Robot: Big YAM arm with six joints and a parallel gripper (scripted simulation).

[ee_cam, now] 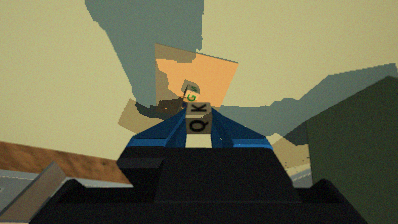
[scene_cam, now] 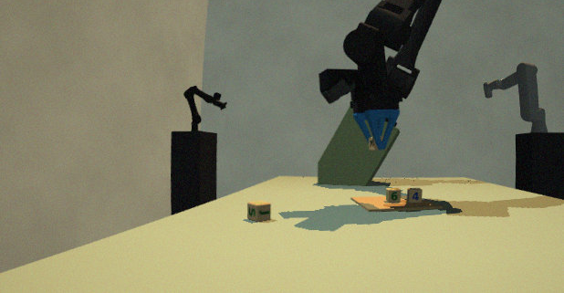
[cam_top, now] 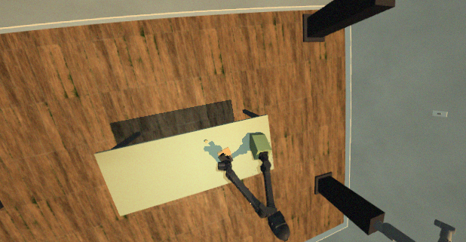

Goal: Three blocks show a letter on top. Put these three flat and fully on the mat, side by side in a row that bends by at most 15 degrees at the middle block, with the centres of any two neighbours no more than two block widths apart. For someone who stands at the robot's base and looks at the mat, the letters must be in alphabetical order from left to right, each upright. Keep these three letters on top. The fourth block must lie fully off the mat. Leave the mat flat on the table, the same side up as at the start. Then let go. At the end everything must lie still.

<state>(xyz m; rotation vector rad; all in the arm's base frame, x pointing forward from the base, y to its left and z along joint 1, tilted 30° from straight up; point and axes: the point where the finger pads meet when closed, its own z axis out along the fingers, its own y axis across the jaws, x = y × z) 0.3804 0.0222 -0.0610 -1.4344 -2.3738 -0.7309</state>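
Observation:
My gripper [cam_top: 225, 156] [scene_cam: 374, 144] [ee_cam: 198, 112] is shut on a small pale block [ee_cam: 198, 124], whose visible faces in the wrist view show a black Q and a black K. It holds the block in the air above the mat [cam_top: 227, 150] [scene_cam: 362, 203] [ee_cam: 215, 75]. A block with a green G [ee_cam: 191, 96] stands on the orange mat. In the exterior view, a block with a green 6 [scene_cam: 393, 195] and a block with a blue 4 [scene_cam: 414, 195] stand side by side on it. A fourth block [cam_top: 205, 141] [scene_cam: 258, 212], with a green S and 1 on its sides, lies off the mat.
A large green slanted pedestal [cam_top: 260, 144] [scene_cam: 349, 158] [ee_cam: 357, 150] stands at one end of the pale table [cam_top: 162, 172] [scene_cam: 228, 249], with the arm rising from it. The arm's shadow darkens part of the mat and the blocks there.

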